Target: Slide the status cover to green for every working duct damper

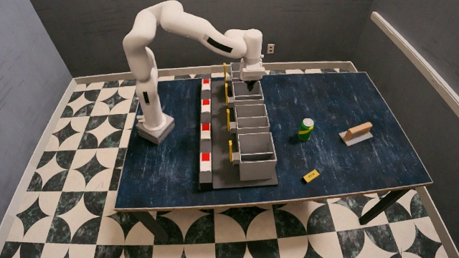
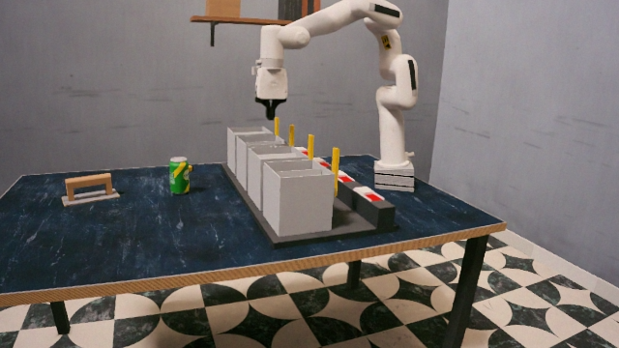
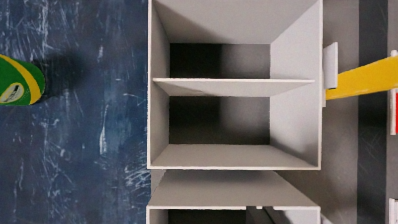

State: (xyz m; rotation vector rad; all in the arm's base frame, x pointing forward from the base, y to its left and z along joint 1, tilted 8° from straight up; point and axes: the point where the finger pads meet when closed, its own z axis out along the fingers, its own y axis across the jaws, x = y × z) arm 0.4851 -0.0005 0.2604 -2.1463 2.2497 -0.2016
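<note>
The gripper's jaws (image 1: 251, 87) (image 2: 270, 115) are closed with nothing between them, above the far half of the duct row (image 1: 256, 170) (image 2: 297, 203) (image 3: 295, 60). Four ducts stand in that row, with yellow levers along the side facing the slider strip (image 1: 205, 145) (image 2: 386, 215). The strip lies between the duct row and the arm's base (image 1: 165, 133) (image 2: 394, 181); all four windows show red. Opposite the strip, beyond the duct row, are a green can (image 1: 305, 130) (image 2: 179, 176) (image 3: 20, 82), a yellow block (image 1: 310, 175) and a wooden-handled tool (image 1: 359, 130) (image 2: 89, 180).
</note>
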